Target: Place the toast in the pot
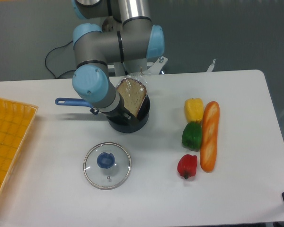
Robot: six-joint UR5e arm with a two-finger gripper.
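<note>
Toast (132,97) stands tilted inside the pot (128,122), leaning on its rim. End effector (117,109) at the pot's left edge; its grip cannot be made out

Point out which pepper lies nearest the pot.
The green pepper: it sits between the yellow pepper and red pepper, nearest the pot.

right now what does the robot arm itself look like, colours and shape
The arm is built of silver-grey metal tubes linked by rounded joints with light blue caps; one round blue cap faces the camera. The wrist narrows into a dark grey-black section toward the gripper, whose fingers are mostly hidden. A thin black cable loops behind the base. No markings are readable.
</note>
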